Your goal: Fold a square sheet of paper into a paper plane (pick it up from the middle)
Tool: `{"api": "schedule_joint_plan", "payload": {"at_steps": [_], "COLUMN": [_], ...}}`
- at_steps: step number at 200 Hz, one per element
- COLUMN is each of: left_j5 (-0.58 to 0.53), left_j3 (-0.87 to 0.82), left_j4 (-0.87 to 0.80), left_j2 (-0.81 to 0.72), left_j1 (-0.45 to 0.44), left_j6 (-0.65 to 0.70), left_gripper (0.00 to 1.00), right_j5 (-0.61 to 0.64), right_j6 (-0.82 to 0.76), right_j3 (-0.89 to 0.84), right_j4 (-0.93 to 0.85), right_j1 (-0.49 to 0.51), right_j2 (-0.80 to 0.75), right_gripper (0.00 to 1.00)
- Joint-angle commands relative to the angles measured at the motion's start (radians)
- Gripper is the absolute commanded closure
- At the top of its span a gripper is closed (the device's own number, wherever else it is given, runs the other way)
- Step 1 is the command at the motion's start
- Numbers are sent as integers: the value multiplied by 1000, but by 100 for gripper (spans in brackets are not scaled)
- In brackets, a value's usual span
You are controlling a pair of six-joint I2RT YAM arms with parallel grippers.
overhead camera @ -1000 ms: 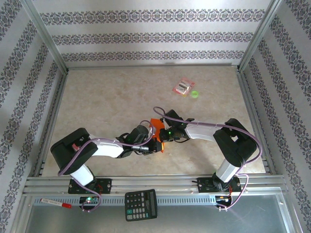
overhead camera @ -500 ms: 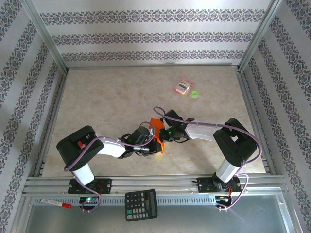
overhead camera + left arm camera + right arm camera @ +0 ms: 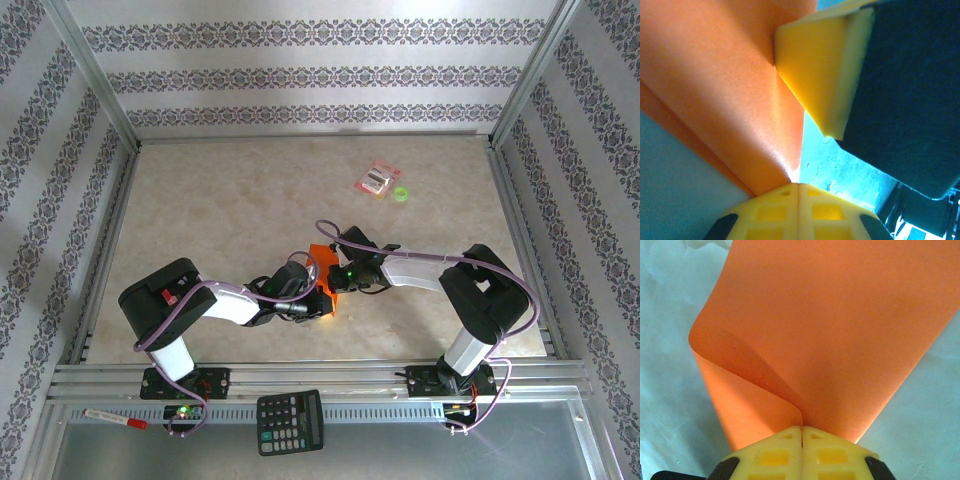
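Observation:
The square sheet of paper (image 3: 321, 252), bright orange, is lifted at the table's middle between both arms and is bent over on itself. In the right wrist view the sheet (image 3: 840, 330) curls into a loop, and my right gripper (image 3: 801, 427) is shut on its doubled layers. In the left wrist view my left gripper (image 3: 799, 184) is shut on the edge of a creased orange flap (image 3: 725, 95). One of the right gripper's yellow fingers (image 3: 815, 70) presses on the paper close by. From above, the left gripper (image 3: 316, 299) and right gripper (image 3: 334, 278) almost touch. The paper plane is out of view.
A small pink-red packet (image 3: 379, 179) and a green disc (image 3: 401, 194) lie at the back right. A black calculator (image 3: 290, 421) and a marker pen (image 3: 115, 418) rest on the metal shelf in front of the arm bases. Patterned walls enclose the table (image 3: 220, 210).
The left arm's elbow has swung a little to the right and its gripper has stayed almost in place at the paper. The right arm and the paper have stayed almost still.

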Motion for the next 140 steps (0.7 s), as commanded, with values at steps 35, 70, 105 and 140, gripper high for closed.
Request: {"api": "schedule_joint_plan", "payload": {"at_steps": [35, 70, 105, 140], "left_j5": [31, 36, 59, 74], "left_j3": [48, 53, 76, 77], "left_j4": [-157, -219, -275, -243], "left_j2": [-1, -10, -11, -72], "left_j1": [-31, -40, -52, -51], "left_j6": [25, 40, 66, 88], "left_gripper": [100, 100, 100, 100], "right_j5": [39, 42, 46, 47], "right_j6": [-18, -17, -19, -19], "right_j3": [-37, -33, -33, -33], "right_j4": [-74, -82, -89, -89], "right_j1": [-7, -6, -6, -6], "right_j2": [43, 43, 37, 41], "right_gripper": [100, 100, 100, 100]}}
